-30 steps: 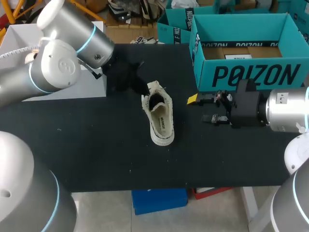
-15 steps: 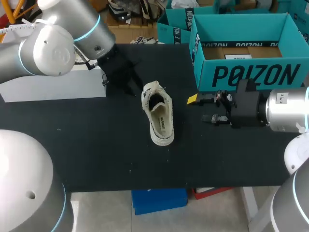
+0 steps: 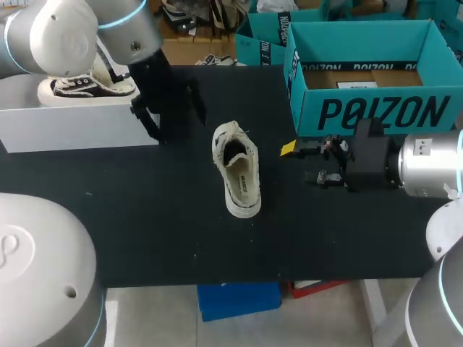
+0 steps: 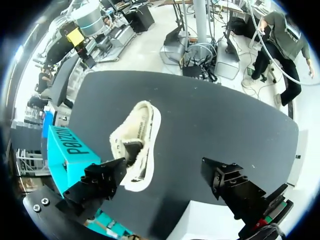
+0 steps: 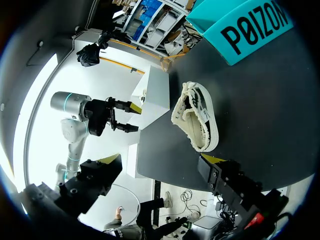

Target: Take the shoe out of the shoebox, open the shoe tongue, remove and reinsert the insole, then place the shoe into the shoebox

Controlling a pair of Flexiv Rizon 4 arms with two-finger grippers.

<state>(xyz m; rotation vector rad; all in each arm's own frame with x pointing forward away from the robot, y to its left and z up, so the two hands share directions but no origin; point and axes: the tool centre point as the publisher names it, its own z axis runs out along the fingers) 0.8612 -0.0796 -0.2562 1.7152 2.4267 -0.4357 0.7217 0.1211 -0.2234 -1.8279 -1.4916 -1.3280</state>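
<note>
A cream shoe (image 3: pixel 239 172) lies on the black table (image 3: pixel 145 217), its opening facing up and its heel toward the front edge. My left gripper (image 3: pixel 178 126) hovers to the left of the shoe's toe, open and holding nothing. In the left wrist view the shoe (image 4: pixel 136 144) lies ahead of the open gripper (image 4: pixel 165 186), close to one finger (image 4: pixel 95 184). My right gripper (image 3: pixel 307 163) stands open to the right of the shoe, just in front of the teal shoebox (image 3: pixel 369 108). In the right wrist view the shoe (image 5: pixel 196 117) lies ahead of the empty gripper (image 5: pixel 160 187).
A white box (image 3: pixel 79 126) stands at the back left with a black-and-white shoe (image 3: pixel 83 87) on top. The teal shoebox is open and sits at the back right. A second teal box (image 3: pixel 264 36) stands behind it.
My left gripper has opened, let go of the shoe's toe end and pulled back to the left. The shoe stays in place. The right arm has not moved.
</note>
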